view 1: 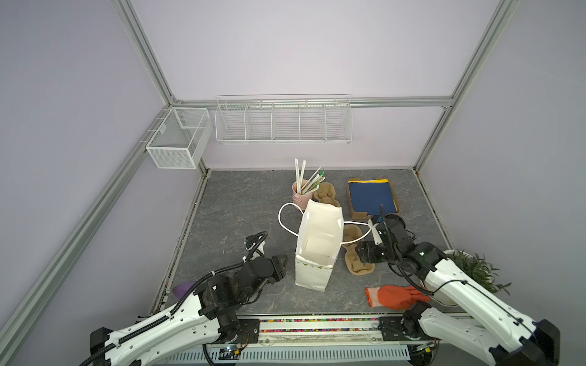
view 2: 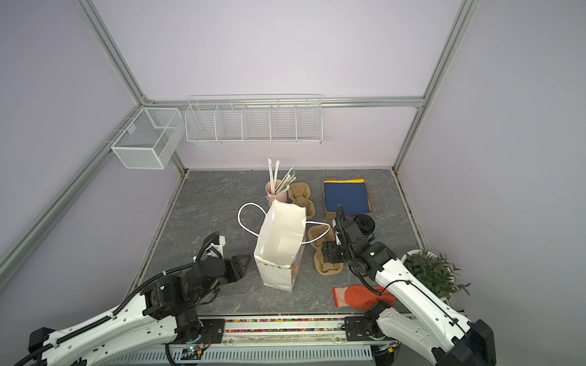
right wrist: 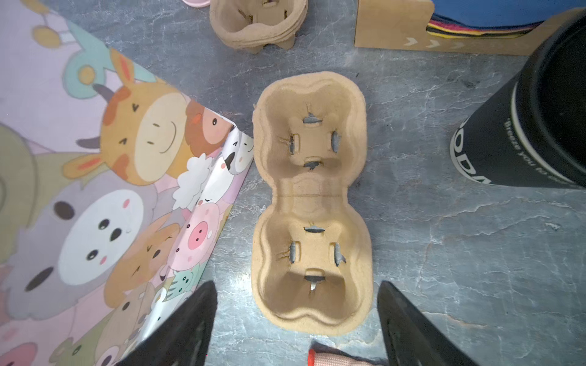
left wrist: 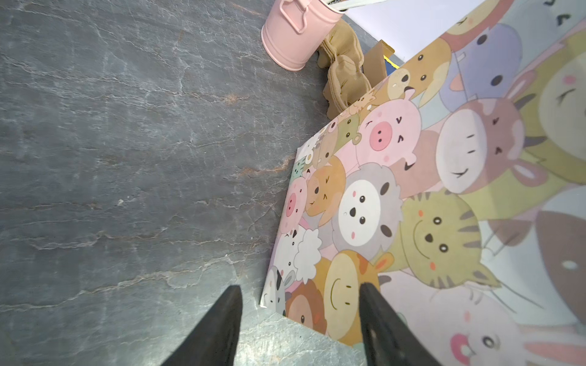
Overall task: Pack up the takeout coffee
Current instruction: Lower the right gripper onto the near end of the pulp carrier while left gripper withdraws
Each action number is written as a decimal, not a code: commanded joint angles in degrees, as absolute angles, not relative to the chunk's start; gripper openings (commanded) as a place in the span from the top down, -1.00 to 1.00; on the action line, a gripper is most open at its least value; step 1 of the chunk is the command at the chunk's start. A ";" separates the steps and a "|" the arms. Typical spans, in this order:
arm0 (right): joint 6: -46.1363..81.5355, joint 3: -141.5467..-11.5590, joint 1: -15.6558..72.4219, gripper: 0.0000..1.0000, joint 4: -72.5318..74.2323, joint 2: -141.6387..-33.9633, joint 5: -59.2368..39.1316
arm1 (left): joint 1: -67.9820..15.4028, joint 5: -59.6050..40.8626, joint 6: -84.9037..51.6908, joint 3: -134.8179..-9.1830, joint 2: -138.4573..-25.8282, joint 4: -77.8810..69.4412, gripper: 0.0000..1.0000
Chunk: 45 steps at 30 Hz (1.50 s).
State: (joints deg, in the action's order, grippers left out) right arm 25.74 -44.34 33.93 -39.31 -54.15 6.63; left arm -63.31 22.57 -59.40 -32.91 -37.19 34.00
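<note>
Black right tool (right wrist: 296,285) spread above pulp carrier (right wrist: 312,196), left tool (left wrist: 299,286) beside bag (left wrist: 444,190)

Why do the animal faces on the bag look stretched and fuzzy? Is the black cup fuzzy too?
Left wrist view: the bag is close, so faces near the frame's edge swell and soften. Right wrist view: the cup is cut off at the edge, its lid a dark blur, while the carrier is sharp.
</note>
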 commanded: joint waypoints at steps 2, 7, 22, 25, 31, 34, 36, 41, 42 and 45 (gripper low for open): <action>27.02 -42.38 33.41 -0.63 -41.28 -53.59 6.59 | -62.93 19.90 -61.03 -30.06 -38.67 29.09 -0.18; 28.62 -39.37 33.35 -0.60 -39.12 -54.88 4.36 | -62.93 16.51 -64.38 -25.66 -39.65 23.65 -0.15; 26.78 -38.91 32.76 -0.39 -30.78 -65.47 2.54 | -62.93 9.38 -68.64 -19.07 -49.09 6.51 -0.12; 26.04 -39.76 32.65 -0.35 -30.22 -67.31 3.66 | -62.91 8.71 -68.47 -19.23 -50.92 4.85 -0.11; 24.14 -41.26 32.69 -0.28 -29.83 -70.98 5.36 | -62.93 8.25 -66.99 -20.22 -52.67 2.17 -0.11; 23.19 -41.98 32.65 -0.27 -29.28 -71.83 6.26 | -62.93 8.76 -64.64 -22.23 -52.85 2.78 -0.11; 22.62 -42.77 32.70 -0.26 -29.35 -72.44 6.63 | -62.93 9.34 -63.07 -23.78 -52.43 4.06 -0.11; 21.71 -43.85 32.57 -0.21 -30.28 -72.82 7.38 | -62.59 15.66 -56.55 -30.20 -46.83 16.51 -0.12; 21.67 -43.81 32.52 -0.21 -30.34 -72.69 7.49 | -62.42 17.54 -55.66 -31.24 -44.90 19.04 -0.13; 21.38 -43.75 32.37 -0.21 -30.49 -72.69 8.07 | -60.61 23.15 -53.28 -34.81 -39.05 27.74 -0.13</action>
State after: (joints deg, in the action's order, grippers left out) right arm 22.57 -42.98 32.82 -30.13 -72.62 6.66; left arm -62.08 15.46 -57.58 -31.29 -43.20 16.93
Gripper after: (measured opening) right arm 0.605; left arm 0.567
